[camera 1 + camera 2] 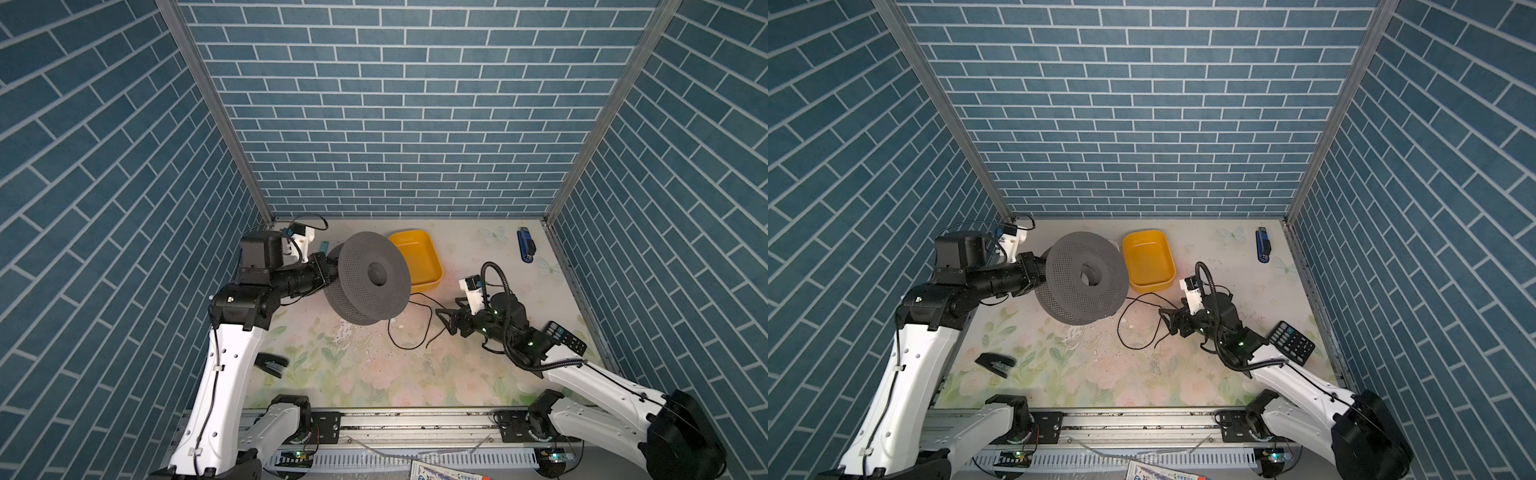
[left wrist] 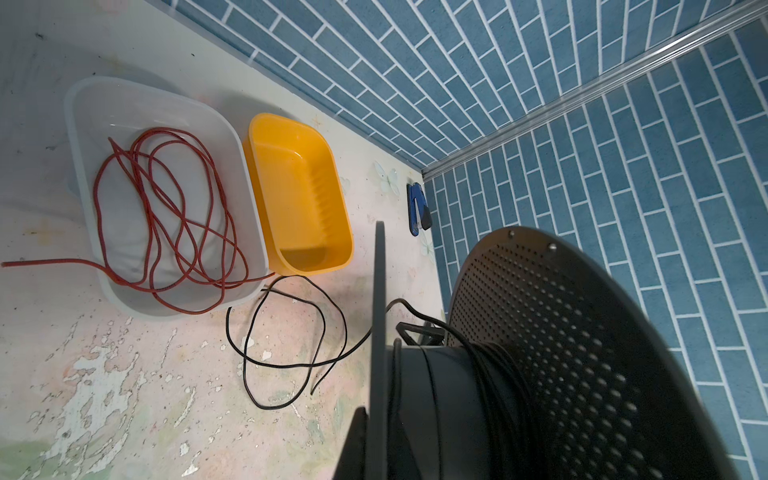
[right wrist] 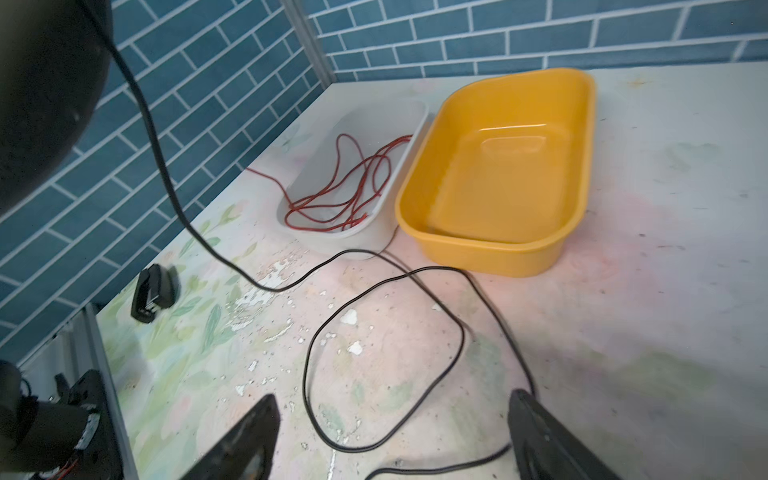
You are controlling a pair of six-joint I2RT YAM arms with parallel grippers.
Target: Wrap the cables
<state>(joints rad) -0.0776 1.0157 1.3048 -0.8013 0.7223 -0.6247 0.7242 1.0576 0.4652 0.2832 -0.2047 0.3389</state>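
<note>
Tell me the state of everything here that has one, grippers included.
spool: held up, tilted, cable partly wound on its hub.
cable: part on the spool, the rest in loose loops on the table.
left gripper: shut on the spool's flange.
right gripper: open, over the loose loops.
red wire: tangled in the grey tub, one end trailing out.
yellow tub: empty.

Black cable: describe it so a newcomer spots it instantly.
Find the yellow tub at the back of the table. In front of it, a string-thin black cable loops loosely, one end running onto the grey perforated spool. Unlike the red wire, it lies outside any tub.
</note>
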